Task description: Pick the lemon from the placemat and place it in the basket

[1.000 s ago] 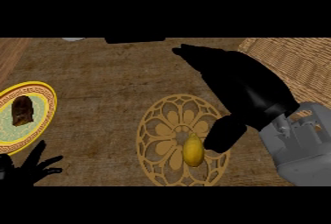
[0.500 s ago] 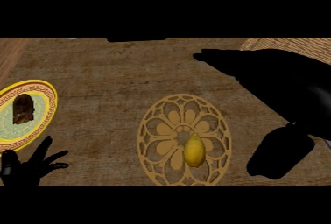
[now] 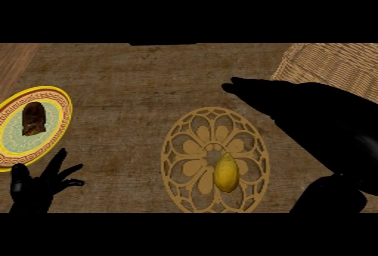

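A yellow lemon (image 3: 226,173) lies on the round tan placemat (image 3: 193,150) with a flower pattern, a little right of its middle and toward the near edge. My right hand (image 3: 317,117) is a large dark shape above the counter to the right of the placemat, fingers stretched out to the upper left, open and holding nothing. Its thumb hangs at the lower right, apart from the lemon. A woven basket (image 3: 336,65) stands at the upper right, partly hidden by that hand. My left hand (image 3: 37,184) rests open at the lower left, fingers up.
A yellow-rimmed plate (image 3: 15,135) with a dark brown piece of food (image 3: 34,119) sits at the left edge, just above the left hand. A wooden board edge shows in the upper left corner. Brown counter stretches between the plate and the placemat.
My right hand has drawn to the right, away from the lemon. The lemon stays on the placemat. The left hand has barely shifted.
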### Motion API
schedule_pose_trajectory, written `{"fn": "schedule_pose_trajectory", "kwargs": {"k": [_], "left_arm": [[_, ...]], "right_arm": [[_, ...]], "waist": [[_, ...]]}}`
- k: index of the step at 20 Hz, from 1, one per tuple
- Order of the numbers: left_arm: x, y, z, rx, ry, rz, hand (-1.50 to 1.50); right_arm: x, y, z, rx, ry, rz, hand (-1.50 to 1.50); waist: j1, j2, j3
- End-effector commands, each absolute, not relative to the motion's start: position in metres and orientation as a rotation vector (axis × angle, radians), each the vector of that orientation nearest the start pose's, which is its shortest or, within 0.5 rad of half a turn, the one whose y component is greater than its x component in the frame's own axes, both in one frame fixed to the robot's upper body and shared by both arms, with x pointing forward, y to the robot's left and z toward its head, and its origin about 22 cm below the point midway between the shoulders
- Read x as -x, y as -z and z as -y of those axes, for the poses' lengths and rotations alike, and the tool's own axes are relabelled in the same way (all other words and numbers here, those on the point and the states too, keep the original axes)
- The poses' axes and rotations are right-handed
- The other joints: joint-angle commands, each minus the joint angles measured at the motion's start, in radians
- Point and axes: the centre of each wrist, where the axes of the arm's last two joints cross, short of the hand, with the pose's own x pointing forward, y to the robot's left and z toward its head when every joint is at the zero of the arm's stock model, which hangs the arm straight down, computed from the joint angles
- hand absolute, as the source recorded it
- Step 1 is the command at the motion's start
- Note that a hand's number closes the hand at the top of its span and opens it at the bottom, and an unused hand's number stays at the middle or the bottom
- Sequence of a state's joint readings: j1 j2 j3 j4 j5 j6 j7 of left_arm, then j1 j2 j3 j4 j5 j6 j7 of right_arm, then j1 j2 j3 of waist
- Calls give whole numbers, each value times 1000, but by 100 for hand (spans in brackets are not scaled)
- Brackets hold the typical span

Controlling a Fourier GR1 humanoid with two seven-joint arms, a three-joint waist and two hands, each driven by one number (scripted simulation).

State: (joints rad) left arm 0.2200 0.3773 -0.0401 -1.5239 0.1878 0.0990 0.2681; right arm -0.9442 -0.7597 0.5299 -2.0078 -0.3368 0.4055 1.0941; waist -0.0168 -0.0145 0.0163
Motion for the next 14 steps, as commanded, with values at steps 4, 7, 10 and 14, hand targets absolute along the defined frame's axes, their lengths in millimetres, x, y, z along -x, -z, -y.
{"fn": "schedule_pose_trajectory", "kwargs": {"k": [4, 7, 10, 14], "left_arm": [[-187, 42, -304, -159, 16, 1012, 0], [-187, 36, -302, -158, 32, 1004, 0], [-184, 53, -298, -175, 12, 1021, 0], [-194, 46, -307, -159, 27, 1017, 0]], "right_arm": [[-219, -253, 133, 541, -1411, 1207, -150], [-227, -235, 124, 571, -1420, 1171, -150], [-225, -232, 123, 590, -1450, 1132, -150], [-230, -205, 129, 590, -1439, 1096, -150]], "waist": [[1, 11, -17], [13, 13, -17], [9, 12, -18], [5, 15, -18]]}}
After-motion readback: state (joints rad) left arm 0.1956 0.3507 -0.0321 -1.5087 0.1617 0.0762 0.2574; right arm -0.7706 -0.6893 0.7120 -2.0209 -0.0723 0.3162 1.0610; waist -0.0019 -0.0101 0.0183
